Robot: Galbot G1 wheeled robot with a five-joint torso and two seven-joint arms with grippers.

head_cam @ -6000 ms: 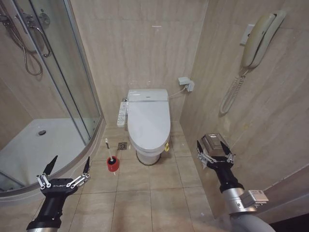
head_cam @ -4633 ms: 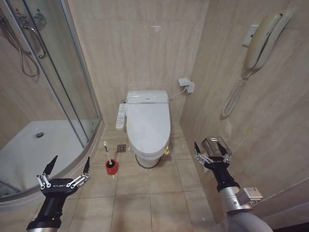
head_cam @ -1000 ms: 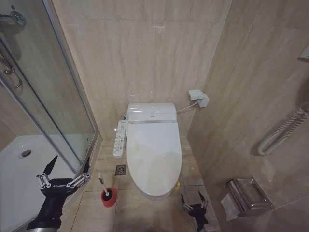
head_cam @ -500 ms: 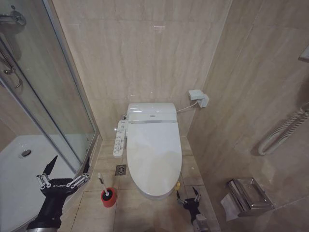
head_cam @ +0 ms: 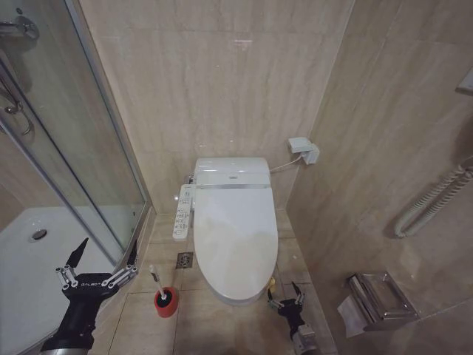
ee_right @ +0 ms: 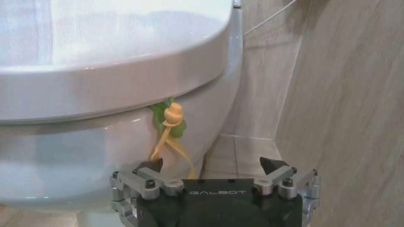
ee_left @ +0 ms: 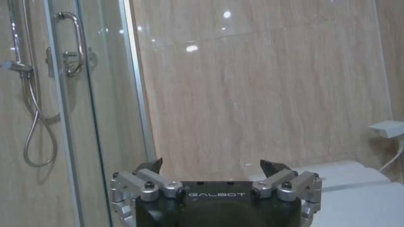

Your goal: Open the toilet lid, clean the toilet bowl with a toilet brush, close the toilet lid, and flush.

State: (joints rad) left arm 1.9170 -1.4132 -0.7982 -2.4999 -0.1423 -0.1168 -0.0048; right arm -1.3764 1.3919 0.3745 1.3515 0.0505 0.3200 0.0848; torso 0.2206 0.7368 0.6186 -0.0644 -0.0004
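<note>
The toilet lid [head_cam: 235, 233] lies shut over the toilet bowl, hiding the inside. Left of the toilet, the toilet brush [head_cam: 155, 279] stands in its red holder [head_cam: 167, 302] on the floor tiles. My right gripper [head_cam: 285, 294] is open and low, just beside the toilet's front right corner. In the right wrist view this gripper [ee_right: 211, 165] faces the lid's rim [ee_right: 113, 56] and the bowl's outer wall [ee_right: 57, 161], touching neither. My left gripper [head_cam: 109, 248] is open by the shower glass, left of the brush. The left wrist view shows this gripper [ee_left: 213, 165] holding nothing.
A glass shower enclosure [head_cam: 70, 155] closes off the left side. A control panel [head_cam: 182, 213] hangs on the toilet's left and a floor drain [head_cam: 186, 259] lies below it. A paper holder [head_cam: 380, 296] juts from the right wall. A yellow-green tag [ee_right: 170, 118] dangles under the lid rim.
The view has closed in on the toilet over the earlier frames. In the last second my right gripper has shifted left and forward to the toilet's front right corner. The left arm has stayed still.
</note>
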